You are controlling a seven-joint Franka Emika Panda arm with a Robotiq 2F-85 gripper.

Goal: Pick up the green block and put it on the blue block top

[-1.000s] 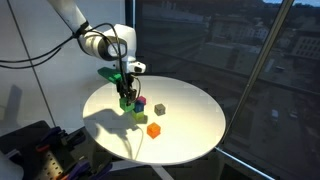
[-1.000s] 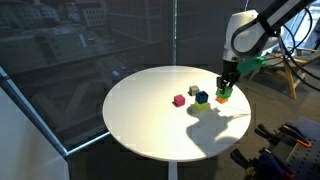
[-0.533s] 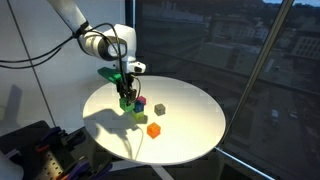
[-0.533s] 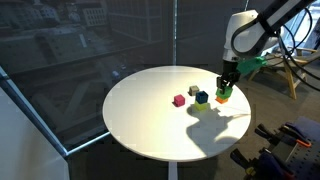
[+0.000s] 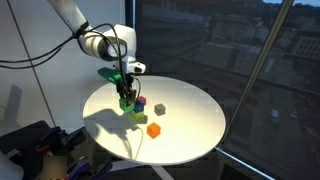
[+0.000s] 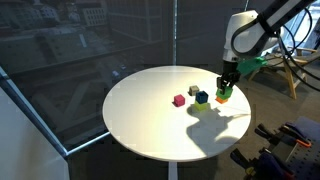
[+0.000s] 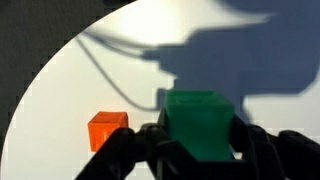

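My gripper [image 5: 127, 92] is shut on the green block [image 5: 126, 101] and holds it well above the white round table. In the wrist view the green block [image 7: 200, 122] sits between the black fingers [image 7: 200, 150], and its shadow falls on the table behind it. It also shows in an exterior view [image 6: 224, 90] under the gripper [image 6: 226, 82]. A small dark cube [image 6: 202, 98] to the left of the gripper looks like the blue block. It is dark blue.
On the table [image 5: 190, 125] lie an orange cube [image 5: 154, 130], a yellow-green cube [image 5: 139, 117], a gray cube [image 5: 159, 108] and a magenta cube [image 5: 141, 101]. The orange cube [image 7: 108, 130] lies to the left of the gripper in the wrist view. Windows stand behind the table.
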